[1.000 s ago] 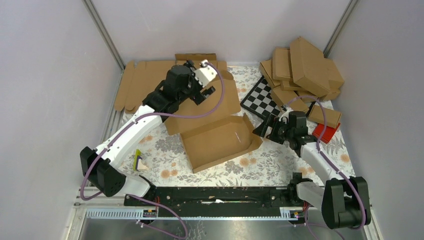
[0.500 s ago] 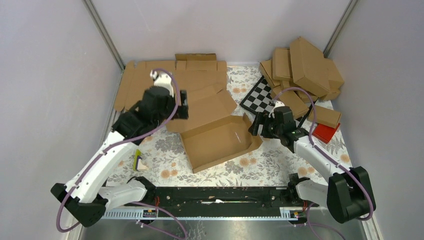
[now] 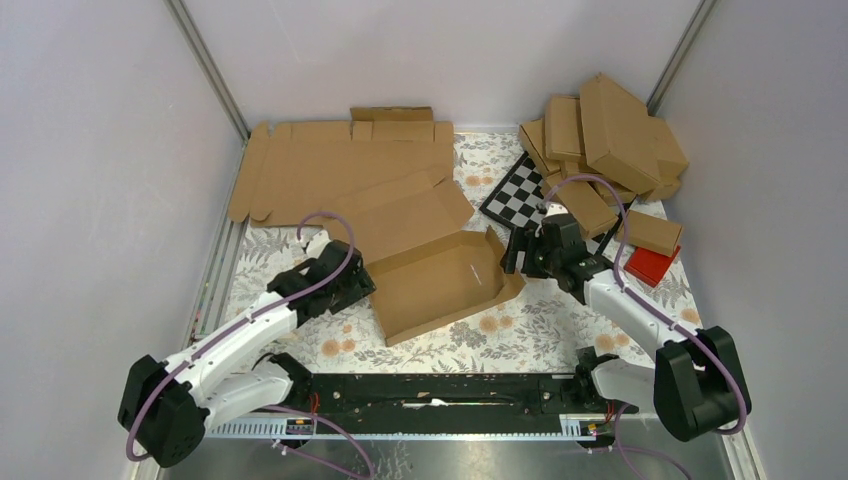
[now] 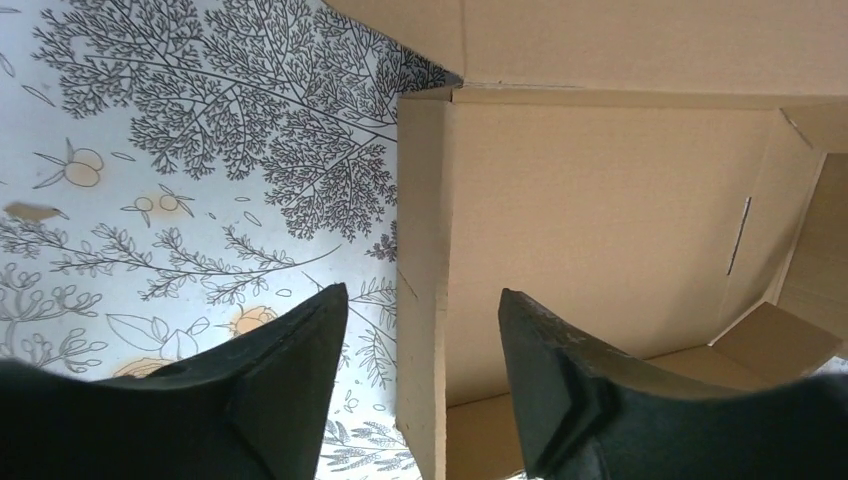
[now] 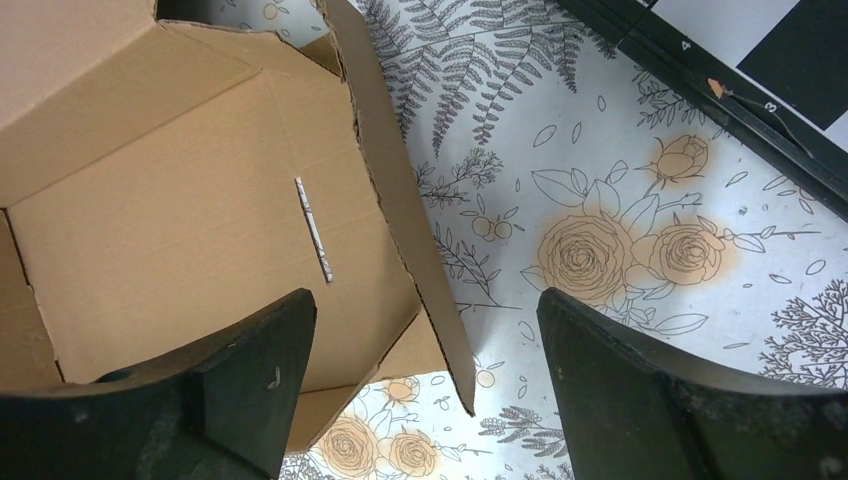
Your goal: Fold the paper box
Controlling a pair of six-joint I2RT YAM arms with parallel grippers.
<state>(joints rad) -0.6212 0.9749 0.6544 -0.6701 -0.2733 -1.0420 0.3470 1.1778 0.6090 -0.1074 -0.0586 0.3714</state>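
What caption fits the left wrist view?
Open black two-finger gripper poised over the side wall of a half-folded brown cardboard box on a floral-print tablecloth.

A plain brown corrugated cardboard box [image 3: 440, 285] on a white tablecloth [image 3: 540, 320] printed with grey leaves and orange roses. Right of the box, a black-and-white checkered board [image 3: 520, 197] and a small red block [image 3: 650, 265]. Behind the box, flat brown cardboard sheets [image 3: 320, 170]; behind and right, a pile of brown folded boxes [image 3: 615, 130]. White-and-black robot arms [image 3: 240, 335] trail purple cables [image 3: 320, 214].
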